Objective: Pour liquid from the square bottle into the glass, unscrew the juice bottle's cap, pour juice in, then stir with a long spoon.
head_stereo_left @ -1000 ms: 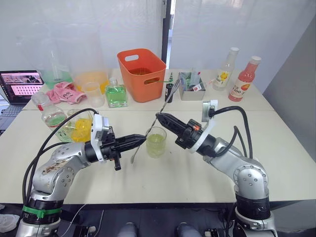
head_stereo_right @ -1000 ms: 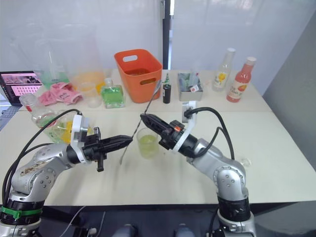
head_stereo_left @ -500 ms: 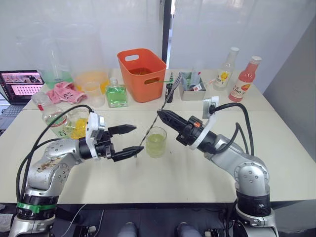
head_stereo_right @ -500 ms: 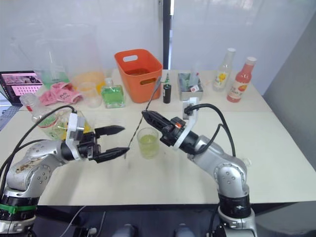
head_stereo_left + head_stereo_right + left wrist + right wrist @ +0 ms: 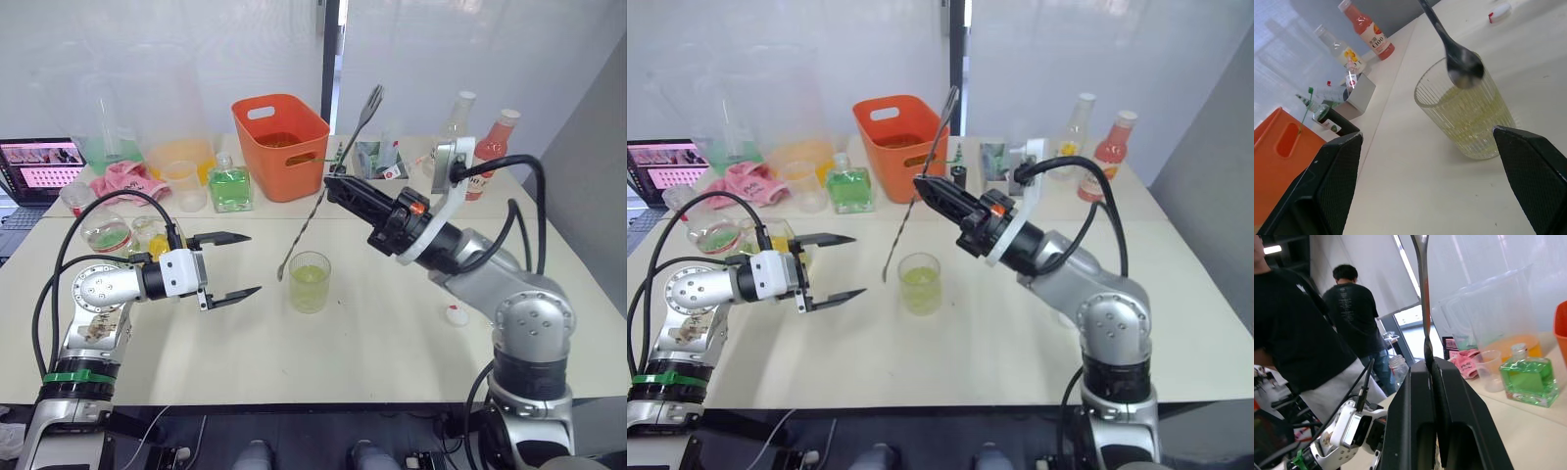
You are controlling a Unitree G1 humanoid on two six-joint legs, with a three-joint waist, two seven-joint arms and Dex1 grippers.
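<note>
The right gripper (image 5: 338, 186) is pinching the long spoon (image 5: 323, 191) mid-stem, its stem running diagonally with the fork-like top end up over the table's far side and the small bowl hanging just above and to the robot's left of the glass (image 5: 310, 282), not yet dipping into the pale green liquid. The left gripper (image 5: 231, 266) is hovering with its fingers spread wide and empty, to the left of the glass and apart from it. I'm judging the right arm is the one positioned to stir, needing the bowl lowered and shifted rightward into the glass mouth.
</note>
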